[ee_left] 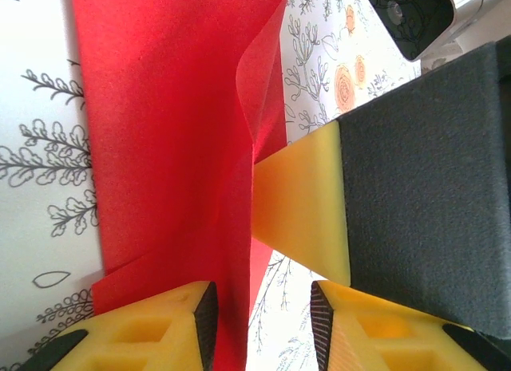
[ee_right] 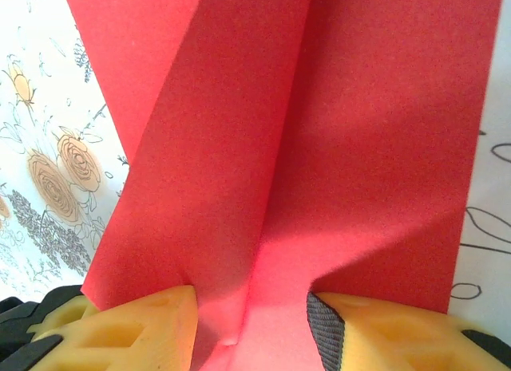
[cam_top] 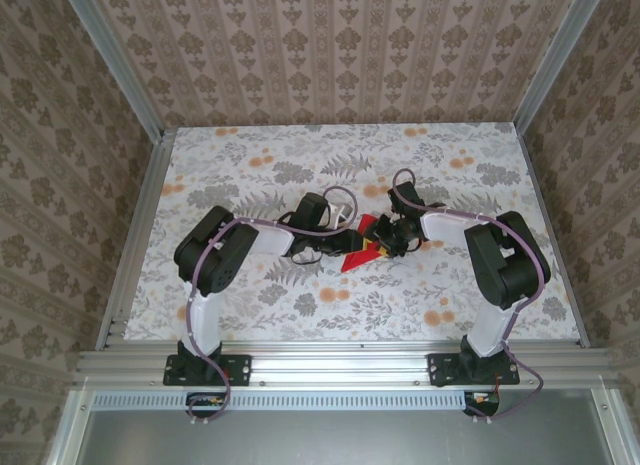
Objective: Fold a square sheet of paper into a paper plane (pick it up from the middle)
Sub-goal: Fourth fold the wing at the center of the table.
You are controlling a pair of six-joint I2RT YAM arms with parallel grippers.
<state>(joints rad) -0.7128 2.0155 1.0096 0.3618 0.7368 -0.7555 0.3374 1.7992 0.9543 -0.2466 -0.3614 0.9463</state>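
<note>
In the top view the arms rise from the bottom of the frame and bend inward. The left pincer and right pincer meet at mid-frame, low over the flowered surface. The paper sits between them as a small angular red shape, with one corner pointing to the lower left.

In the left wrist view that pincer's two yellow fingers stand apart at the bottom edge. A folded edge of the paper runs down between them, close against the one on the left. Bare surface shows in the rest of the gap, so nothing is clamped. Further up, the paper stretches to the top of the frame, with a flap curling up at upper centre. A yellow-tipped finger of the right pincer enters from the right and touches the paper's edge.

In the right wrist view the fingers at the bottom also stand apart. The paper fills the gap, and a crease runs from there to the top of the frame.
</note>
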